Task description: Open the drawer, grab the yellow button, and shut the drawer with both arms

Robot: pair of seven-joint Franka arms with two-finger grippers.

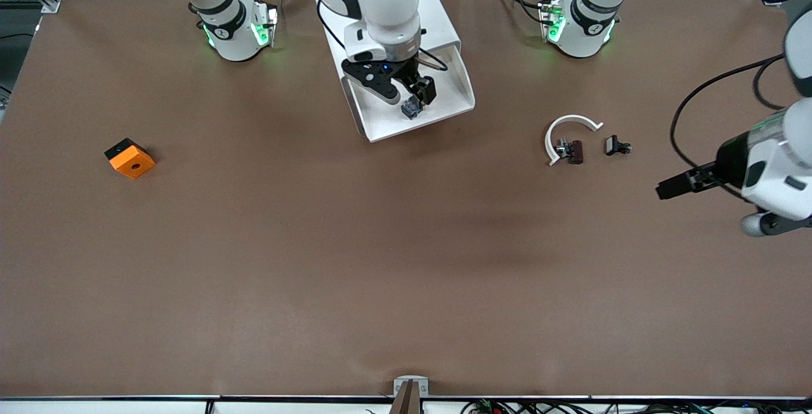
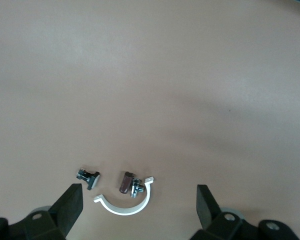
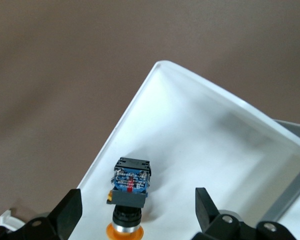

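Hovering over pulled-out white tray-like drawer [image 1: 444, 94], right hand [image 1: 411, 94] spread wide, nothing held. Small push-button with orange-yellow cap and dark blue-black body [image 3: 130, 192] lies in drawer beneath it. Judgement: lower straight, straddle body, close gently, clear drawer wall. Left hand [image 2: 139, 202] moves, released, over white curved ring [image 1: 568, 135] on brown counter [image 1: 406, 262]. Count: one button, one open drawer, one orange square block [image 1: 129, 158].

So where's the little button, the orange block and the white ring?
button [image 3: 131, 186]: right wrist view, on its dark body, in the open drawer.
orange block [image 1: 131, 160]: front view, on its top face.
white ring [image 1: 568, 121]: front view, on its curved band.
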